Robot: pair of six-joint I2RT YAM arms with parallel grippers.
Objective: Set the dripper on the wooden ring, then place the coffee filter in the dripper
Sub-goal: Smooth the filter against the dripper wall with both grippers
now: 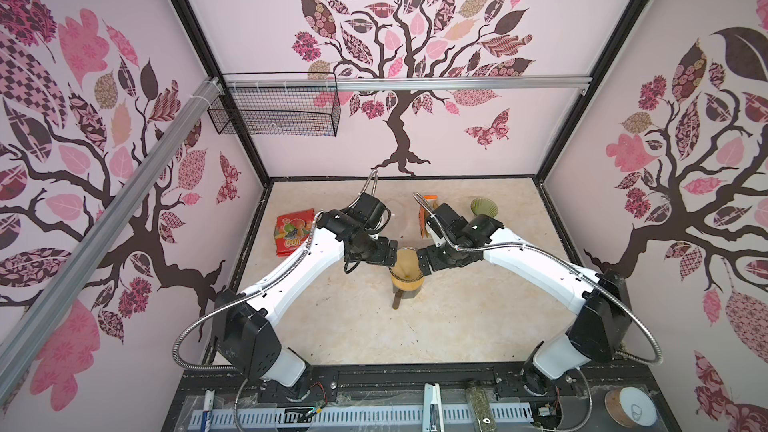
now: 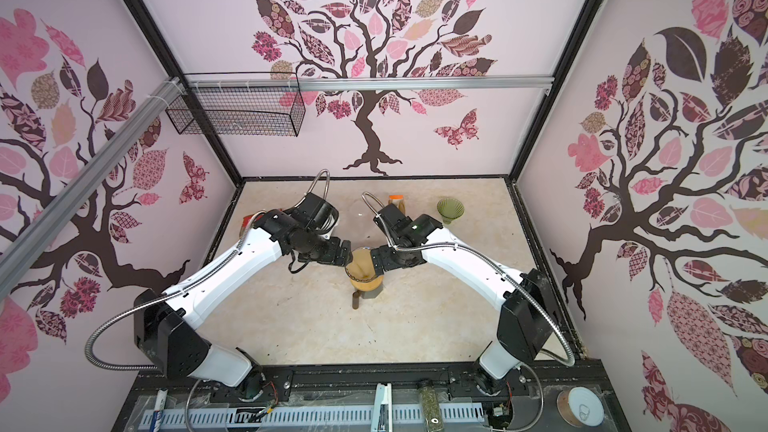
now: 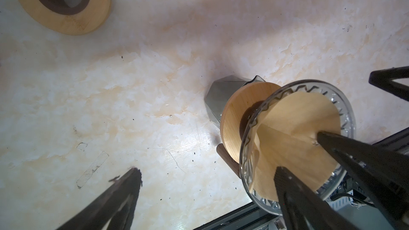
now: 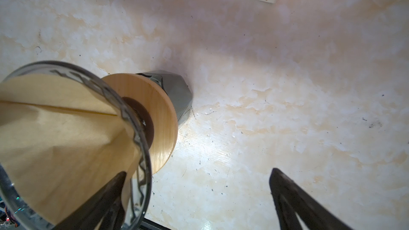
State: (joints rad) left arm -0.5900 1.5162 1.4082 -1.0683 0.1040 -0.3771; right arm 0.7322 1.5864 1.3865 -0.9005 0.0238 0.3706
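Observation:
A brown paper coffee filter [image 1: 406, 264] [image 2: 360, 267] sits opened inside the glass dripper [image 1: 408, 283] [image 2: 366, 284], which stands by its wooden collar [image 3: 231, 118] on a grey server [image 3: 218, 94]. My left gripper [image 3: 205, 173] [image 1: 394, 258] is open. One of its fingers [image 3: 287, 186] reaches inside the dripper onto the filter [image 3: 294, 127], and the other hangs over the table. My right gripper [image 4: 198, 173] [image 1: 422, 264] is open too, from the opposite side. One of its fingers [image 4: 115, 186] lies against the filter [image 4: 55, 129] inside the glass rim [image 4: 137, 118].
A green ribbed cone [image 1: 484, 207] stands at the back right. An orange and white filter box [image 1: 426, 218] is behind the right wrist. A red packet [image 1: 291, 230] lies at the left. A spare wooden ring [image 3: 66, 16] lies on the table. A wire basket [image 1: 274, 110] hangs on the wall.

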